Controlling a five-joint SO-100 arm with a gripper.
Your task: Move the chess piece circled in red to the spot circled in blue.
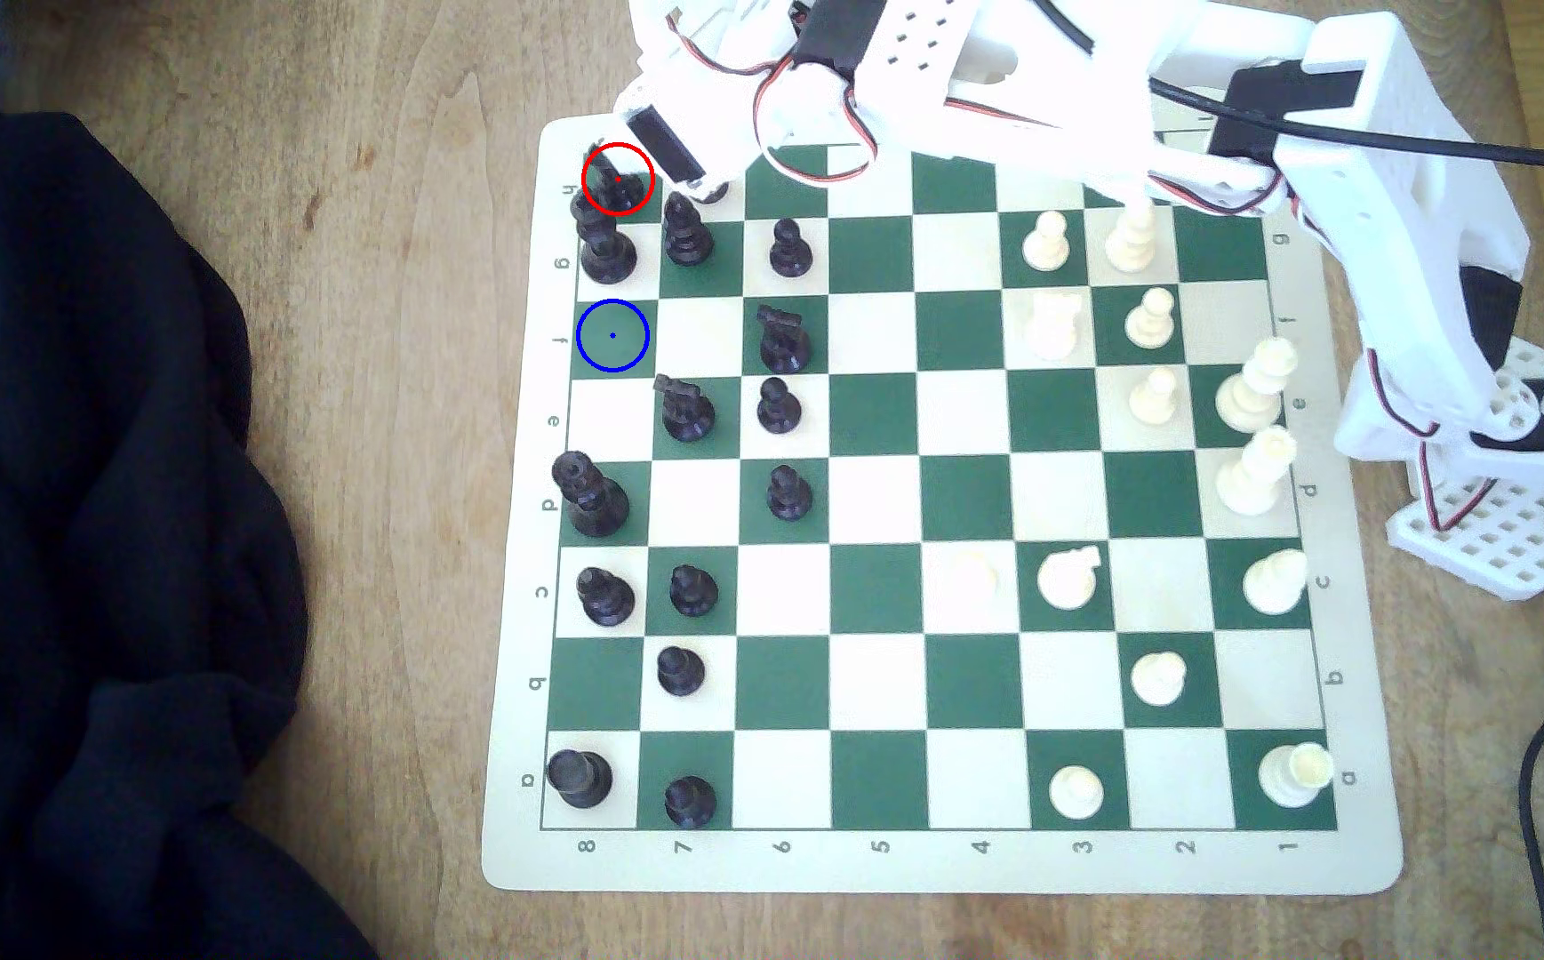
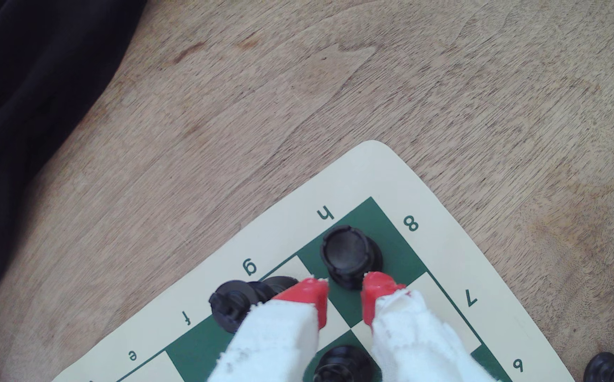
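Red-tipped white fingers [image 2: 307, 294] fill the lower middle of the wrist view, and they belong to the pincer [image 2: 345, 292], which stands partly open with nothing in its hold. The gap between the tips looks much narrower than the black rook [image 2: 345, 251], whose near edge sits right at that gap, neither tip clearly touching it.

In the exterior view the rook [image 1: 615, 180] stands inside the red ring on the corner green square, in the upper middle of the frame, with the pincer [image 1: 703, 185] just beside it. The blue-ringed green square [image 1: 613, 336] lies two squares below it in the picture, bare.

The risks as I judge them:
- With the gap narrower than the rook, going in without opening wider would put a tip on the rook's rim and tip it or push it off the mat [image 1: 509, 554] onto the counter [image 1: 380, 462].
- A tall black piece [image 1: 606, 245] stands on the square between rook and goal, close under the ring. A low carry would strike it.
- A black bishop [image 1: 687, 231] sits diagonally beside the rook, near the arm's path, and a wide swing could clip it.
- A grip only on the flared top may slip when lifted.
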